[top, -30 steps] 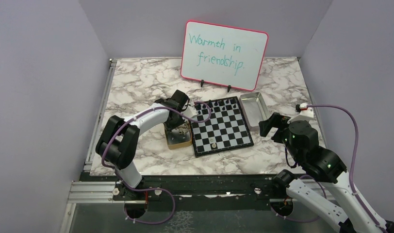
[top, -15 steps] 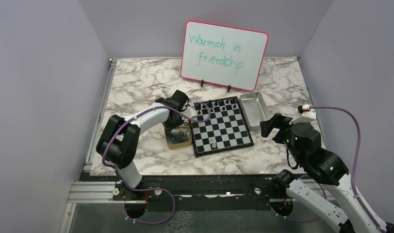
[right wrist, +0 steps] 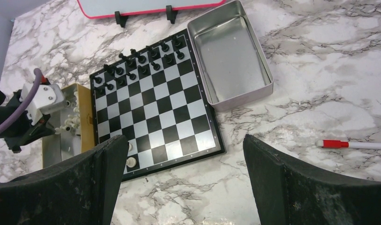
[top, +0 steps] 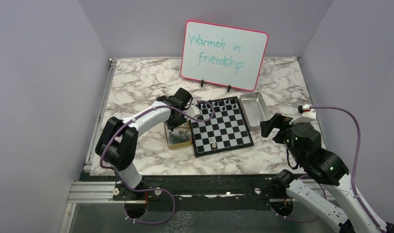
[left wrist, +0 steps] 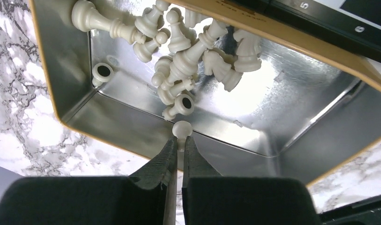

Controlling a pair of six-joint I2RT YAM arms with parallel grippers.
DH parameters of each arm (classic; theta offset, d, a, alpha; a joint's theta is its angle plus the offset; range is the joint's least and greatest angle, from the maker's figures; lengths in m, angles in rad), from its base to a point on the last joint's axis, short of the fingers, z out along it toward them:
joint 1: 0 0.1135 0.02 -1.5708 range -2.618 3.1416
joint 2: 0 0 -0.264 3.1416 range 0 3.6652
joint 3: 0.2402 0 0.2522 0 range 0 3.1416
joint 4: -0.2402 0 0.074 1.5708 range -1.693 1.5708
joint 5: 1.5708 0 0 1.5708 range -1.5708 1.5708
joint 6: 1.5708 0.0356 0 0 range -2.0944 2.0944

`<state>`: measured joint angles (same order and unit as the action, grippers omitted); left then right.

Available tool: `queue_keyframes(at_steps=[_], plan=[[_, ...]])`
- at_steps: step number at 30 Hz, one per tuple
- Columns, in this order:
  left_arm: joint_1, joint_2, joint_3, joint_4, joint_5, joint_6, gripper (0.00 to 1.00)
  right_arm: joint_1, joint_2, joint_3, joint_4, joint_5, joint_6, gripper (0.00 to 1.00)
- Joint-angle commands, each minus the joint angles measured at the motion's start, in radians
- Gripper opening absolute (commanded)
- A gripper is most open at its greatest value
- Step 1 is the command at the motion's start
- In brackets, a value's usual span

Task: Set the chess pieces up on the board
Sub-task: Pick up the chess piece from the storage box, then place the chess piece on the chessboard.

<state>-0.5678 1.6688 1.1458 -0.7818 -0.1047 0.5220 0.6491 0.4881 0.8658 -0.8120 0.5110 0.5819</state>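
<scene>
The tan box (left wrist: 44, 70) holds a heap of cream chess pieces (left wrist: 188, 61). My left gripper (left wrist: 179, 140) hovers over the box's left wall, shut on a cream pawn (left wrist: 182, 128) whose round head sticks out past the fingertips. From above, the left gripper (top: 177, 121) is at the box (top: 178, 141), just left of the board (top: 221, 127). Several black pieces (right wrist: 141, 61) stand in the board's (right wrist: 156, 112) far rows, and two cream pieces (right wrist: 131, 161) stand at its near left corner. My right gripper (right wrist: 185, 140) hangs open and empty above the table, right of the board.
An empty silver tray (right wrist: 231, 56) lies against the board's right edge. A whiteboard (top: 224, 48) with a pink frame stands behind the board. A red-capped marker (right wrist: 353, 144) lies on the marble at the right.
My left jaws have closed on the cream pawn over the box. The right arm shifted slightly to the right and then held still.
</scene>
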Motion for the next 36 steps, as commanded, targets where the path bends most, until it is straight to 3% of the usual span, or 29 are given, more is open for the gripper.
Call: queue_keyframes(at_steps=[1,13,19,36], plan=[[-0.008,-0.084,0.045,-0.05,0.049,-0.042,0.04,0.009,0.01,-0.007,0.006,0.021,-0.005,0.98],[-0.033,-0.185,0.092,-0.059,0.203,-0.123,0.06,0.008,0.01,0.004,-0.016,0.03,0.006,0.98],[-0.039,-0.124,0.15,-0.056,0.212,-0.246,0.06,0.008,0.011,0.005,-0.016,0.024,0.013,0.98],[-0.291,0.084,0.279,0.004,0.128,-0.42,0.04,0.008,-0.034,0.017,-0.032,0.034,0.021,0.97]])
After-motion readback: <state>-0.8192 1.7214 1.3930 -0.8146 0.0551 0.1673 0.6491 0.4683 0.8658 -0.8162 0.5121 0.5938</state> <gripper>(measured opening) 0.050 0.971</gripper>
